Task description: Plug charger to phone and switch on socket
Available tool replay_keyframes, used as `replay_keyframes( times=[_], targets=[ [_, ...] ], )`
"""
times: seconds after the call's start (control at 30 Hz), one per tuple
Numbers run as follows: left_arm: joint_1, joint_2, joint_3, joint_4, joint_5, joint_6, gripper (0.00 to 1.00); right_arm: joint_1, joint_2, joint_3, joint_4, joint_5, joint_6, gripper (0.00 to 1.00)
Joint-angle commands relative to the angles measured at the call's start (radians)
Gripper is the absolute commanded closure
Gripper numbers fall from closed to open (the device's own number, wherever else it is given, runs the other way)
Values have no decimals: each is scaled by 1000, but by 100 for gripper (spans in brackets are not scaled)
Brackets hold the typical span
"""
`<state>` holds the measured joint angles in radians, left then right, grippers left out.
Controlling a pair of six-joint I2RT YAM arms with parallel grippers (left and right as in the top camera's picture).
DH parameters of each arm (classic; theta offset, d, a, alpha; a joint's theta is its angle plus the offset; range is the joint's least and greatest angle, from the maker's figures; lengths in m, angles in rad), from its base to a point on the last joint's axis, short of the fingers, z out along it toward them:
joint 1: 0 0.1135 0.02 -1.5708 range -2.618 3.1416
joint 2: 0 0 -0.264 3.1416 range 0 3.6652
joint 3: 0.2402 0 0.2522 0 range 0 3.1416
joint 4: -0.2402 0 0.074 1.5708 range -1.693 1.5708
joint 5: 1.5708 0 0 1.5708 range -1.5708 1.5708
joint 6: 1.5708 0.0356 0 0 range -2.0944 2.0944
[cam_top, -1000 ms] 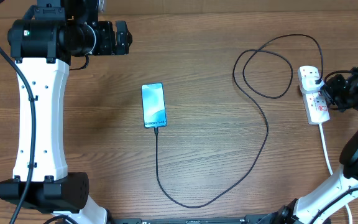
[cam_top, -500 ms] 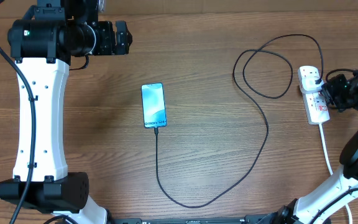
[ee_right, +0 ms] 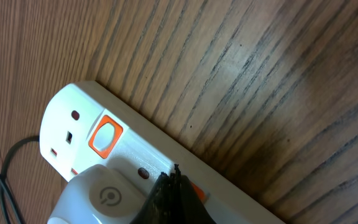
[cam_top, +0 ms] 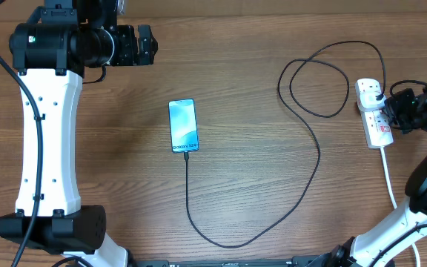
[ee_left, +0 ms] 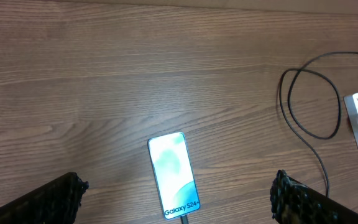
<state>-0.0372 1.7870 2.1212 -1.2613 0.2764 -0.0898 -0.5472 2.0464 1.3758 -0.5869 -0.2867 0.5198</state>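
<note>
The phone [cam_top: 184, 125] lies flat mid-table with its light-blue screen up; the left wrist view shows the phone [ee_left: 174, 174] from above. The charger [cam_top: 319, 159], a thin black cable, meets the phone's bottom edge, loops toward the front and runs back to the socket [cam_top: 377, 127] at the right. My left gripper [cam_top: 148, 44] hovers open, high at the back left, its fingers [ee_left: 48, 200] wide apart. My right gripper [ee_right: 174, 173] is shut, its tips down on the socket [ee_right: 73, 124] beside an orange switch [ee_right: 196, 191], next to a white adapter block [ee_right: 101, 196].
A thick white cord [cam_top: 388, 178] runs from the socket toward the front right. Another orange switch [ee_right: 104, 135] sits near the socket's end. The cable loop [ee_left: 309, 102] lies left of the socket. Bare wooden table [cam_top: 258, 59] surrounds the phone.
</note>
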Motion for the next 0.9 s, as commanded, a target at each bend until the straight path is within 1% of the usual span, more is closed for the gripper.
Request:
replay_keyframes(
  times=[0.0,0.87],
  targets=[
    [5,-9,8,1,8,15,0,53,32,-35,-45,-48,8,96],
    [3,-9,8,1,8,15,1,53,32,-35,-59,-108,34,96]
  ],
)
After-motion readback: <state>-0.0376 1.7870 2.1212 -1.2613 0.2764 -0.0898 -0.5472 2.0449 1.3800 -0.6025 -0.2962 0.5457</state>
